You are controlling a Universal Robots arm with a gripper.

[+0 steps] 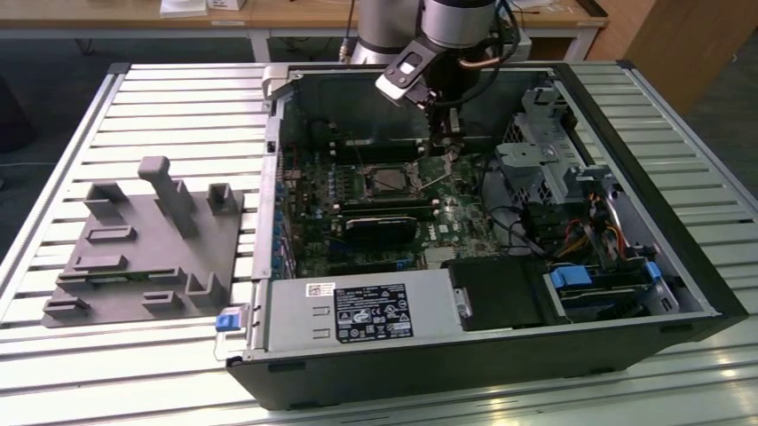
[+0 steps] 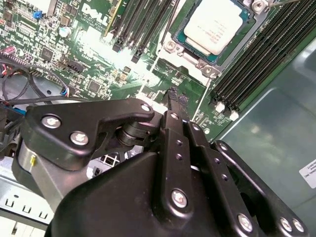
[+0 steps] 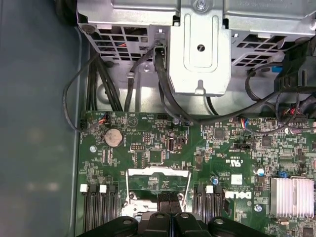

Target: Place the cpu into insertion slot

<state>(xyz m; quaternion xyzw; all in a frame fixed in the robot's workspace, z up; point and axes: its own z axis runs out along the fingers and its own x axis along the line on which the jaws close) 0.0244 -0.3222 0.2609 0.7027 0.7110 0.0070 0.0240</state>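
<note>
Cpu, square with a pale silver-grey top, sits flat inside insertion slot, just beyond my fingertips; my gripper is clenched, jaws together, grasping nothing.

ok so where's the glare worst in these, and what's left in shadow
Second wrist view: glare whites out a patch of the green circuit board, and the cpu top shines pale. Exterior view: the slatted table reflects bright bands, while the computer case interior is dim. First wrist view: lighting is even, the case wall duller.
</note>
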